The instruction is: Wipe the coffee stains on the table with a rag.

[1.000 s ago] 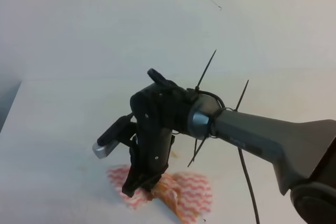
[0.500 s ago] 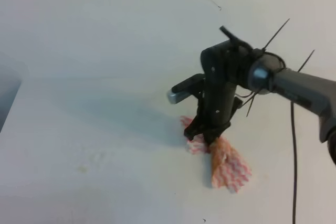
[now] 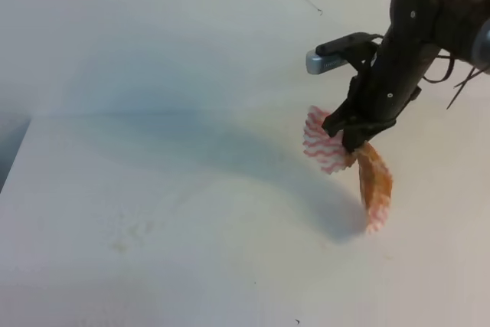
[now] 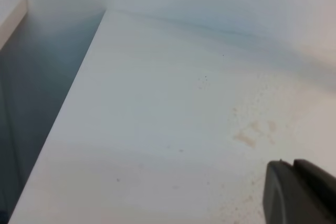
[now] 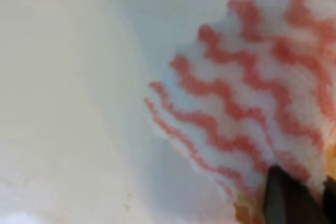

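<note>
Table [image 3: 153, 250]: white top, faint brownish specks [image 4: 255, 132] near its front-left part. Left gripper [image 4: 299, 192]: only a dark tip shows at the lower right of its wrist view; open or closed cannot be told. Right gripper [image 3: 346, 134]: near the far right edge, pinching the rag [image 3: 337, 151]. Rag: pink-and-white zigzag, orange-stained tail hanging toward the table [image 5: 52, 103].

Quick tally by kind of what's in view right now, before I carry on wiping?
Rags: 1, the rag, zigzag-striped with an orange-brown stained end, hanging from the right gripper.
Grippers: 2, the right gripper and a corner of the left gripper.
Tables: 1, the table, with faint coffee stains.
Total: 4
</note>
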Controlling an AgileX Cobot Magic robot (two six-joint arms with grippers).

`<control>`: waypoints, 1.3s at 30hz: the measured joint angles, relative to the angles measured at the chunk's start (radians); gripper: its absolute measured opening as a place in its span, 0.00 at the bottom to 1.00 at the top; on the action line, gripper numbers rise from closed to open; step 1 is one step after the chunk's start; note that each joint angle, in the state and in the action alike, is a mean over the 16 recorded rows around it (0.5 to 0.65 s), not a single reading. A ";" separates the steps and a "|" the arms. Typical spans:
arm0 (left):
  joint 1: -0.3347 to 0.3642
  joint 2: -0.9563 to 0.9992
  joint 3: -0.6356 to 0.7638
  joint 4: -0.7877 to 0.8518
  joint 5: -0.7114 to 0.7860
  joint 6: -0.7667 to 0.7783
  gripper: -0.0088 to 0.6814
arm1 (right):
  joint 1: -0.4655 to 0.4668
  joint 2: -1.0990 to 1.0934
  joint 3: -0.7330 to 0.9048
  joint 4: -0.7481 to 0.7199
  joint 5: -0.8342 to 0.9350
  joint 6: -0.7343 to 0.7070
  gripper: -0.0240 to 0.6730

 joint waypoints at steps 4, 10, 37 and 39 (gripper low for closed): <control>0.000 0.000 0.000 0.000 0.000 0.000 0.01 | -0.009 -0.039 0.045 0.033 -0.013 -0.044 0.12; 0.000 0.000 0.000 0.000 0.000 0.000 0.01 | -0.009 -0.086 0.099 0.087 -0.032 -0.102 0.28; 0.000 0.000 0.000 0.000 0.000 0.000 0.01 | -0.008 -0.743 0.461 0.048 -0.228 -0.075 0.05; 0.000 0.000 0.000 0.000 0.000 0.000 0.01 | -0.008 -0.821 0.548 0.041 -0.285 -0.063 0.05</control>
